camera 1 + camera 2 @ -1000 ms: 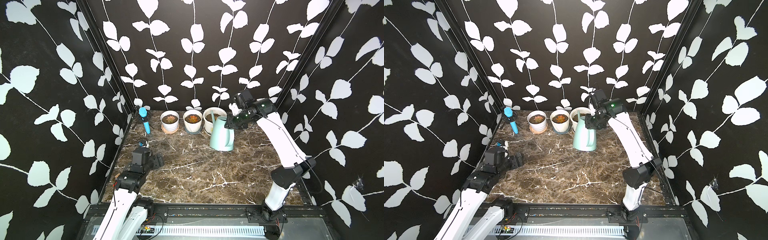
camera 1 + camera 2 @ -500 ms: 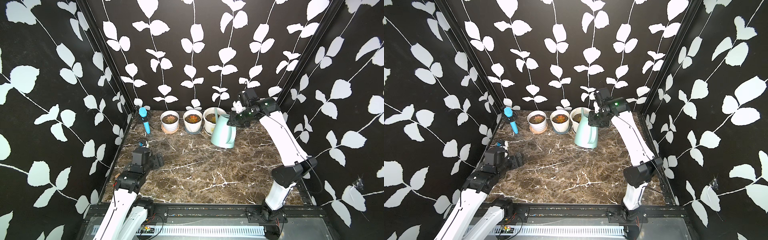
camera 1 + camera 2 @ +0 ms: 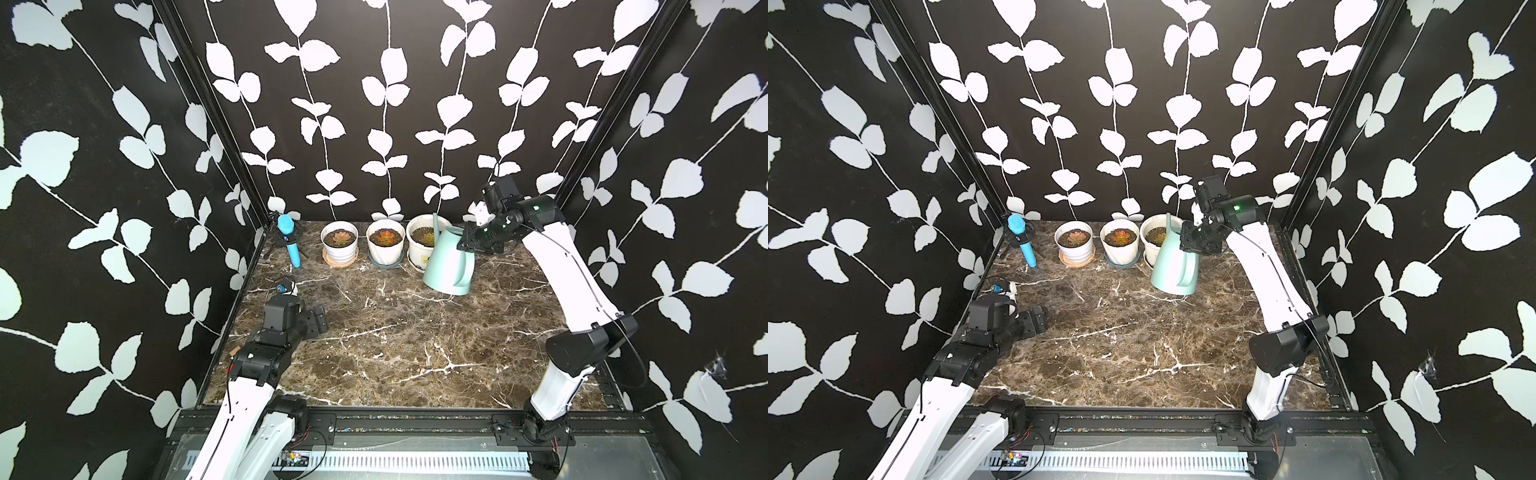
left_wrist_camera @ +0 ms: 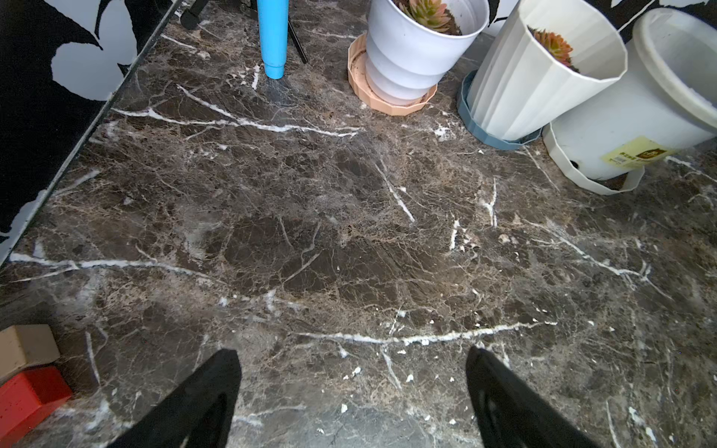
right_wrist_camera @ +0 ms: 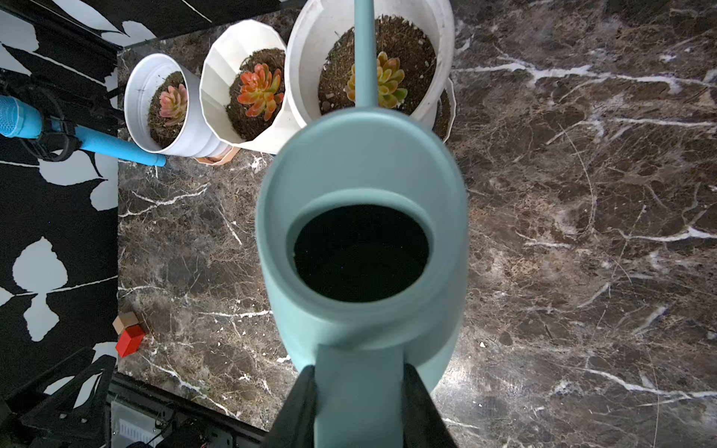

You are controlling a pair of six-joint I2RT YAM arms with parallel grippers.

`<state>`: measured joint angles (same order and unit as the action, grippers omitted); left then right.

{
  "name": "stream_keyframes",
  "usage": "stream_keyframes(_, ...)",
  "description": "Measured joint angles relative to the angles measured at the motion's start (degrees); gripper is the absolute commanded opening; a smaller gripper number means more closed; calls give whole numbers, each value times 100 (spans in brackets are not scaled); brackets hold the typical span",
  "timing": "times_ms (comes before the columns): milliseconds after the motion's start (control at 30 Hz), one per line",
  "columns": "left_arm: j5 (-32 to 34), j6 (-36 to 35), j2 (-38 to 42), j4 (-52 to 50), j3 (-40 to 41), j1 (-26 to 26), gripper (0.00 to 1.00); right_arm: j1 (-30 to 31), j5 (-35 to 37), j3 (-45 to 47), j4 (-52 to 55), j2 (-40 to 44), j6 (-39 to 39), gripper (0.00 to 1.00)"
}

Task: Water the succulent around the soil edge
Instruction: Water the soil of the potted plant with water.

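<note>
Succulent (image 5: pixel 390 83): plump yellow-green rosette in coarse dark soil (image 5: pixel 411 42), in the smooth round white pot (image 5: pixel 442 50) at the right end of the back row, close under the back wall (image 3: pixel 386 124). Smooth matte teal can (image 3: pixel 451 266) just beside that pot on its near side, tilted toward it, thin spout (image 5: pixel 364 46) crossing over the rosette. Right gripper (image 5: pixel 359 372) clamped tight on the flat handle (image 5: pixel 359 407), one black finger on each side.

Left along the row, close-set: ribbed white pot (image 3: pixel 385 245) on a blue saucer (image 4: pixel 489 135), stepped white pot (image 3: pixel 340 245) on a peach saucer (image 4: pixel 388 104), then a blue mic (image 3: pixel 289 239) in the back left corner.

Veined brown marble table (image 3: pixel 395 345) bare and open from the row to the front edge, and to the right of the can.

Left gripper (image 4: pixel 353 355) low at front left, fingers spread wide, holding nothing. Red and tan blocks (image 4: pixel 29 391) at the left edge.
</note>
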<state>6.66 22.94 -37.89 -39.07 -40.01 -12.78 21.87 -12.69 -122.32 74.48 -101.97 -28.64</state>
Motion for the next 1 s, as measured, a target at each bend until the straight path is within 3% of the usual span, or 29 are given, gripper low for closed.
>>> stream_keyframes(1000, -7, 0, 76, 0, 7, -2, 92, -332, -1036, -258, 730, 0, 4, 0)
